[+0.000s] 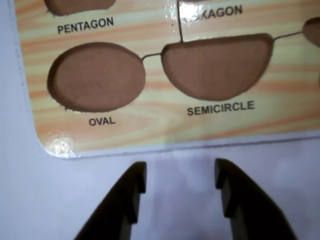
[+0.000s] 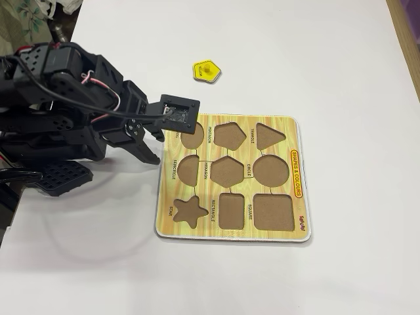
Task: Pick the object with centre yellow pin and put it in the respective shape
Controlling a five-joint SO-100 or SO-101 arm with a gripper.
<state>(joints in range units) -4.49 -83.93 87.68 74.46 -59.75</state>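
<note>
One yellow pentagon piece (image 2: 207, 70) lies on the white desk (image 2: 328, 52), well apart from the wooden shape board (image 2: 296, 172) and beyond its far edge in the fixed view. The arm's fingers (image 1: 181, 180) hang over the near-left rim of that board, spread apart with nothing between them; the wrist view shows only bare desk in the gap.

The step in hand looks like the reach for the piece, not yet begun in earnest. To do it well, the arm should swing away from the board toward the piece, come down with the fingers still spread and straddling the small knob at its middle, and close on the knob rather than on the thin flat edges, which would likely slip. Lowering squarely matters, since a tilted approach could push the piece across the smooth desk.

The pentagon recess (image 2: 230, 134) sits in the top row of the board in the fixed view, between an oval hole (image 1: 97, 75) partly covered by the arm and the triangle hole (image 2: 269, 134). In the wrist view only the bottom sliver of the pentagon recess shows above its label, the hexagon label is cut by glare, and the piece itself is out of frame. Its lettering is too small to read.
</note>
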